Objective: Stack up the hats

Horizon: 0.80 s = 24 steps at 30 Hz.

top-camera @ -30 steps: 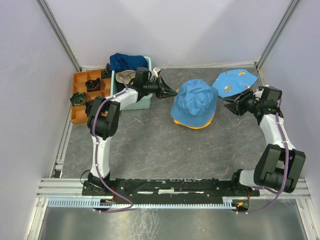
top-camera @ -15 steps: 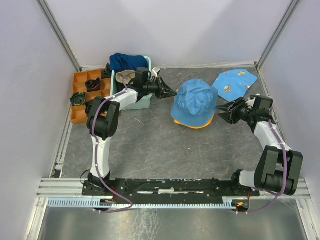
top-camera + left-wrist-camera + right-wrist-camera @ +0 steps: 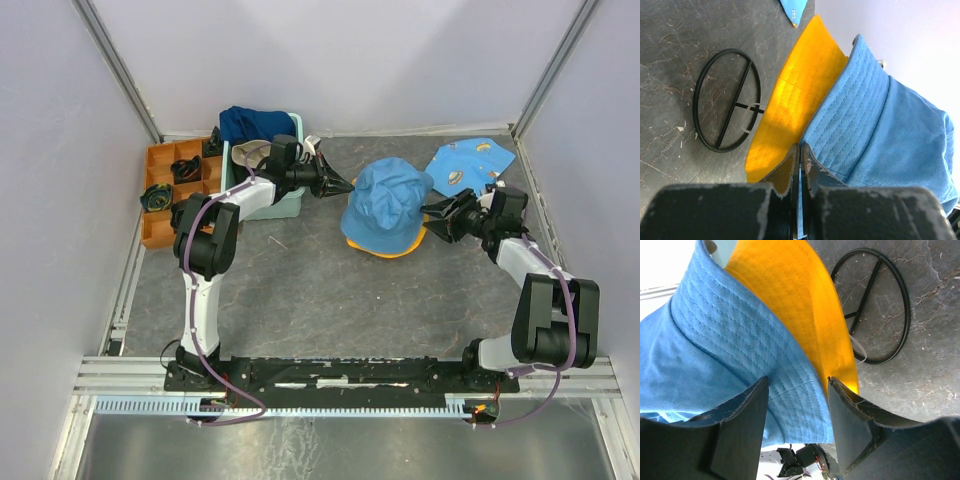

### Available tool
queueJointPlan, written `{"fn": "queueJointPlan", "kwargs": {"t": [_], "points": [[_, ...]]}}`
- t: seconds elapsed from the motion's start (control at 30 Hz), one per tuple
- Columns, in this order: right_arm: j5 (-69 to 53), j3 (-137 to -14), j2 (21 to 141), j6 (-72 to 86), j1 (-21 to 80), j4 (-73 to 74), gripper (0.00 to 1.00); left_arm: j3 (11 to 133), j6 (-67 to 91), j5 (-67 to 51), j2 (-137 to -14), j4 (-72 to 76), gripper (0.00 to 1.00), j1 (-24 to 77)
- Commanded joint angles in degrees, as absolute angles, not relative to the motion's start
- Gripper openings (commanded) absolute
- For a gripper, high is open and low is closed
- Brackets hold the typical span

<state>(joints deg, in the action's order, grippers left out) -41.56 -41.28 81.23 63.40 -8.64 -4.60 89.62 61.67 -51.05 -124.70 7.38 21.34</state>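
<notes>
Light blue hat (image 3: 392,195) over yellow-orange hat (image 3: 800,85), left pincer (image 3: 800,146) clamping it, right pincer (image 3: 797,379) apart

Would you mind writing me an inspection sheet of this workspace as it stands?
Surface: dark grey table, marbled and scuffed.
Job's things: light blue hat sits over yellow-orange hat; dark navy hat bunched at the far end of the mint-green tub; black hat not made out.
Clutter: printed cloth; orange compartment tray; black wire ring on the table by the yellow brim.
Grippers: left gripper shut on the light blue hat's brim; right gripper open, jaws astride the opposite brim.
Cables: purple cables along both arms, no snag seen.
Surroundings: pale walls, metal frame.
</notes>
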Motion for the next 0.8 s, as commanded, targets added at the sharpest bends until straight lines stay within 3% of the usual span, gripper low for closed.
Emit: {"fn": "queueJointPlan", "kwargs": {"t": [0.0,0.37,0.5,0.67,0.77], "points": [[-41.10,-40.03,80.76,62.10,-8.45,-7.19,0.59,90.24,61.15,-50.20,-123.30,2.82,0.03,20.88],[-41.57,-39.65,80.16,66.98,-8.48,-12.14,0.53,90.94,59.97,-49.93,-123.88,0.68,0.03,20.86],[-41.57,-39.45,79.48,68.67,-8.52,-13.07,0.37,91.01,59.70,-49.84,-123.92,0.36,0.03,20.81],[-42.01,-37.87,80.08,71.59,-8.50,-17.21,0.00,91.16,59.70,-49.74,-123.93,0.27,0.03,20.91],[-42.33,-37.53,79.40,71.25,-8.49,-16.61,0.00,91.04,59.01,-49.46,-123.85,-0.35,0.03,20.92]]}}
